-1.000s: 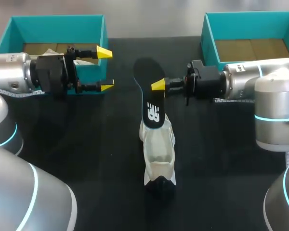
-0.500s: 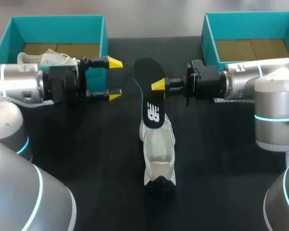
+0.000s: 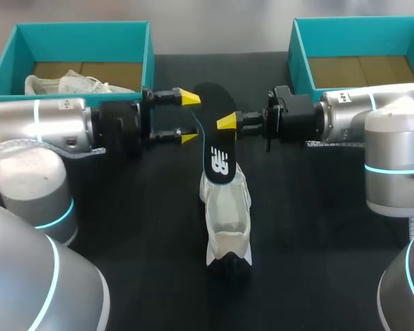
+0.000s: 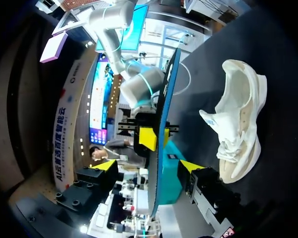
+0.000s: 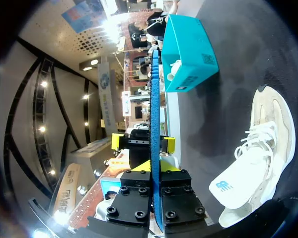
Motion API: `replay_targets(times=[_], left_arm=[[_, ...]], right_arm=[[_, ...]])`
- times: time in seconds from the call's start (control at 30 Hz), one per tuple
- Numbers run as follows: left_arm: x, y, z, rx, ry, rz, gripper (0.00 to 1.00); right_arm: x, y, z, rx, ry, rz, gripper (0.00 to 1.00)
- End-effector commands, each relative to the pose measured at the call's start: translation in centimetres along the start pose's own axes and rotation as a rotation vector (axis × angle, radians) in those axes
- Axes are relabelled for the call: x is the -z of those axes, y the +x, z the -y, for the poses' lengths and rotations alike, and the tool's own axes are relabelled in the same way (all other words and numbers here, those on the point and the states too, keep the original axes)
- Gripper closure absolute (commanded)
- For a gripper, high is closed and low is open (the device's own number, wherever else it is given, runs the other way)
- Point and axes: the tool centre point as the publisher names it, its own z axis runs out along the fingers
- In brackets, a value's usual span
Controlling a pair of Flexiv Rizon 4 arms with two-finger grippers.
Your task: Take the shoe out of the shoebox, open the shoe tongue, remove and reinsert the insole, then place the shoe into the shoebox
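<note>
Head view | right hand [image 3: 225,123] pinches insole [image 3: 217,141] | left hand [image 3: 188,117] spread beside it

Soft even light covers the black table [image 3: 138,227]; glare streaks the right wrist view.

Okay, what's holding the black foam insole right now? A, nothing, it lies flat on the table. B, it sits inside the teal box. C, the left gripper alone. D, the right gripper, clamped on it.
D: the right gripper is shut on the black foam insole, with a finger on each side, while the left gripper is open and has not closed on it.
</note>
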Motion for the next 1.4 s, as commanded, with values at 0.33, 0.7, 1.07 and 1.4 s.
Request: replay_targets(times=[0.33,0.7,1.07,1.4], left_arm=[[-3.1,0.8,-1.3,-0.076,-0.024,0.035,0.44],[-4.3,0.8,-2.1,-0.088,-0.027,0.038,0.59],[-4.9,1.1,-2.0,-0.095,-0.013,0.046,0.67],[-4.8,1.0,-1.7,-0.111,-0.019,0.055,0.85]], right_arm=[[-0.1,0.0,0.1,-0.001,-0.002,0.001,1.0],[-0.1,0.0,0.1,-0.001,-0.002,0.001,1.0],[-0.1,0.0,0.1,-0.001,-0.002,0.001,1.0],[-0.1,0.0,0.1,-0.001,-0.002,0.001,1.0]])
